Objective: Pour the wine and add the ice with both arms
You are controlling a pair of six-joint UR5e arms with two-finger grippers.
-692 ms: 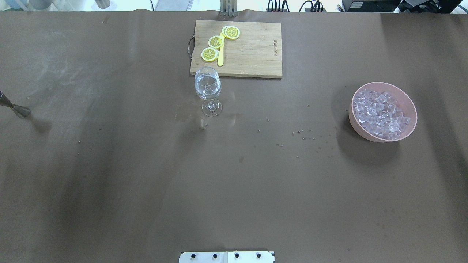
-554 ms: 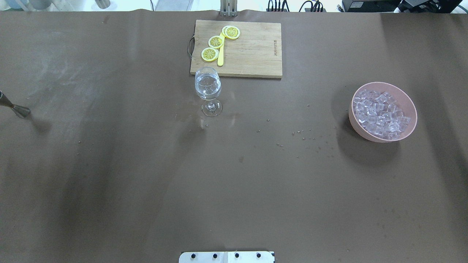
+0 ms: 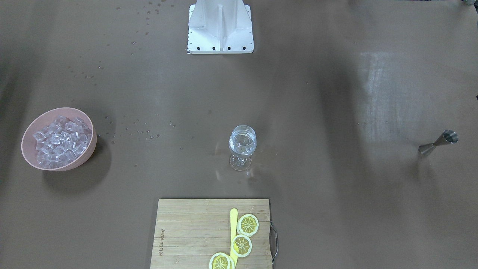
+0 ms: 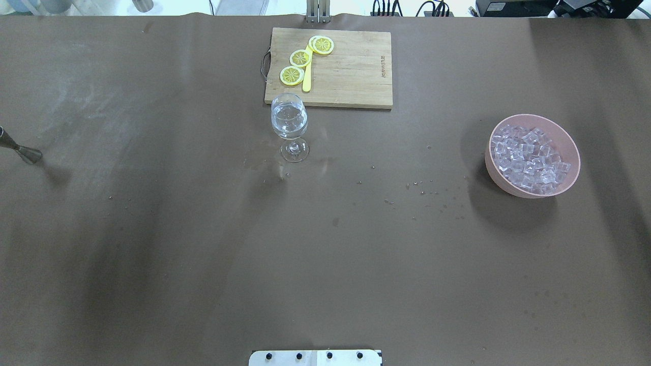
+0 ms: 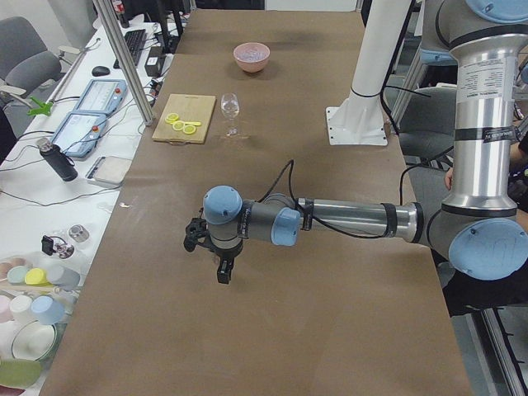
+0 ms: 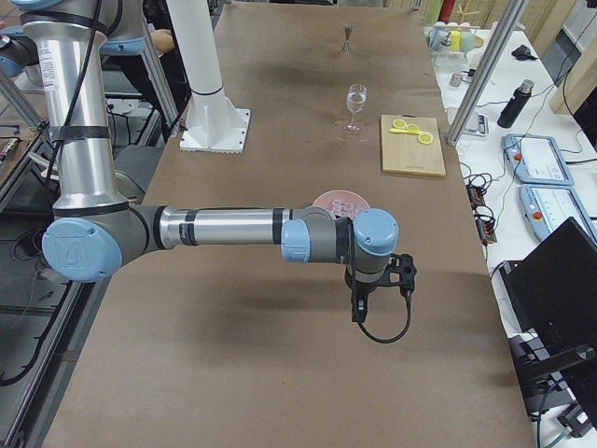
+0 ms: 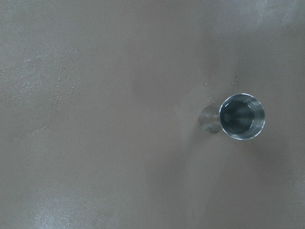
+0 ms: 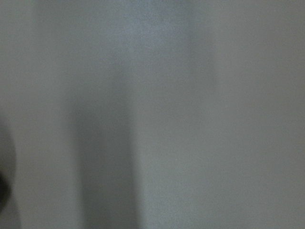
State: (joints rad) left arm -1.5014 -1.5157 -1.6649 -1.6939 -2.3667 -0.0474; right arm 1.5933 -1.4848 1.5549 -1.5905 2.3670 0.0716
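A stemmed glass stands upright mid-table just in front of the cutting board, with a little colourless wine in it. Ice cubes fill a pink bowl on the robot's right. A steel jigger stands at the far left edge; the left wrist view looks straight down into the jigger. Both arms are out of the overhead and front views. My left gripper hangs over bare table beyond the jigger end, and my right gripper hangs beyond the bowl. I cannot tell whether either is open or shut.
A wooden cutting board at the back centre carries at least four lemon slices and a yellow stick. The white robot base sits at the near edge. Small droplets speckle the brown paper between glass and bowl. The right wrist view shows only blurred table.
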